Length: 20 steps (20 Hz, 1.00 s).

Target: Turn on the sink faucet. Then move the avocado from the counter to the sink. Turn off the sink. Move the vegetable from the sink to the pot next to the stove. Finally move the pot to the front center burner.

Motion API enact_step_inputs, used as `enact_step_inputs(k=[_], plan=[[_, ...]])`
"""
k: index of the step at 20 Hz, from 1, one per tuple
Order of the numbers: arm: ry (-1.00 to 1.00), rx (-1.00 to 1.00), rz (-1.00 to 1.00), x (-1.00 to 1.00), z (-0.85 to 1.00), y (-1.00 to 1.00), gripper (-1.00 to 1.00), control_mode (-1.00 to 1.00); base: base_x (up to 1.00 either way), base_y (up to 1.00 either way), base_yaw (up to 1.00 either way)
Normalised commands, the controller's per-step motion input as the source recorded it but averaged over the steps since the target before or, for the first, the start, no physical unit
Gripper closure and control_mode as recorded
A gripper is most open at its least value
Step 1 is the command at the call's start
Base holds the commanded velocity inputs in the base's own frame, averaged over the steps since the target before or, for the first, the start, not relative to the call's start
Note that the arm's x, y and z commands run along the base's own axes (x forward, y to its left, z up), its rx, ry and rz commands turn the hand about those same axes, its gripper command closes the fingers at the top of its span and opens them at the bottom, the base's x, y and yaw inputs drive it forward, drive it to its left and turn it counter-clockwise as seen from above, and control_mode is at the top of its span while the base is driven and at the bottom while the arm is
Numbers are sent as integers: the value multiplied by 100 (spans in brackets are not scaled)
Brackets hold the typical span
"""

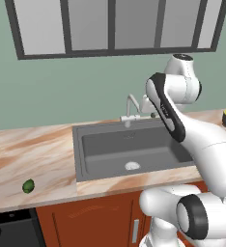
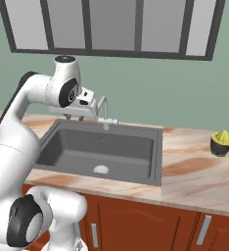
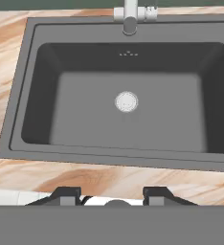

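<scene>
Marbled counter [image 1: 33,149] surrounds dark sink [image 1: 86,164] beneath a green wall [image 1: 62,91].

We face a sage-green wall [image 1: 62,96] with a dark-framed window [image 1: 115,24] of several pale frosted panes set high in it. Below the worktop we see reddish-brown cabinets [image 2: 150,218] with slim metal handles [image 2: 202,229]. The light is soft and even, and we see no hard shadows.

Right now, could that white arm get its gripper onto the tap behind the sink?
Probably yes: the gripper hangs over the sink, the sink faucet stands just behind the basin, and nothing lies between them.
</scene>
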Motion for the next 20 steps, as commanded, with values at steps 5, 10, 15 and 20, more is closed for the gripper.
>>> enact_step_inputs(k=[5,10,15,20], plan=[[-9,0,0,-13,0,-4,-100,-100,0,0,0],[-25,4,4,-45,-9,-57,-100,-100,0,0,0],[-19,11,10,-19,-8,-72,-100,-100,0,0,0],[-10,12,16,19,-7,-59,-100,-100,0,0,0]])
